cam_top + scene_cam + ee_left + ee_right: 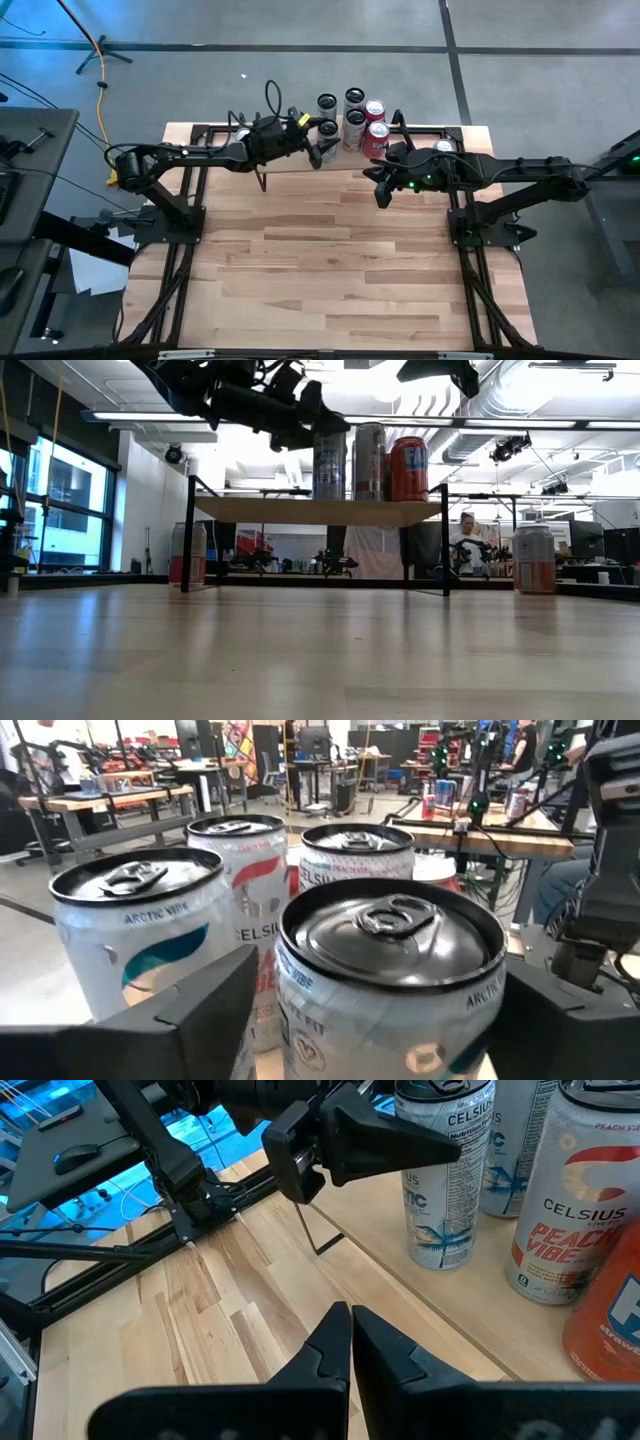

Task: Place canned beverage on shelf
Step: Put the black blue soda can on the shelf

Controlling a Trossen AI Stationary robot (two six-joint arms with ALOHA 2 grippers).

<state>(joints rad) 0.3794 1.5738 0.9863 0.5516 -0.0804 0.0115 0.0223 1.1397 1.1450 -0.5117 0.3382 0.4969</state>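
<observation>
Left gripper (322,148) at the shelf (320,510), fingers (200,1010) spread either side of a silver can (390,970) standing on the plank, beside the other cans (362,118). Right gripper (350,1342) hangs over the desk (330,270) just in front of the shelf, fingers pressed together, holding nothing.

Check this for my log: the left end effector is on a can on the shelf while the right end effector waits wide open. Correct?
Not quite. In the right wrist view the right end effector is shut, fingers together. The left end effector is around the black-topped white can on the light wood-topped shelf.
</observation>
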